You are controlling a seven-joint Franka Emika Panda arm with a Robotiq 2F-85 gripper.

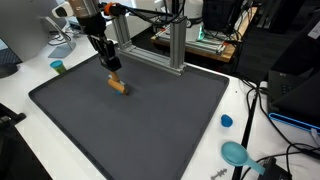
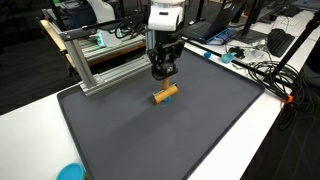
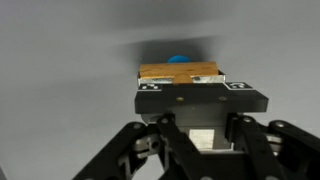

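A short wooden cylinder [image 1: 118, 86] [image 2: 165, 95] lies crosswise at the fingertips of my gripper [image 1: 113, 70] [image 2: 165, 76], low over the dark grey mat [image 1: 150, 120] [image 2: 170, 130]. The gripper points straight down, its jaws drawn in round the black block on top of the handle that sticks up from the cylinder. In the wrist view the cylinder [image 3: 180, 73] shows just past the black block, with a separate blue thing [image 3: 178, 58] beyond it; the fingertips themselves are hidden. Whether the cylinder rests on the mat or hangs just above it I cannot tell.
An aluminium frame [image 1: 175, 50] [image 2: 100, 60] stands along the mat's back edge. On the white table lie a small blue cap [image 1: 227, 121], a teal scoop [image 1: 237, 153] [image 2: 70, 172], a green cup [image 1: 58, 67] and cables [image 2: 265, 75].
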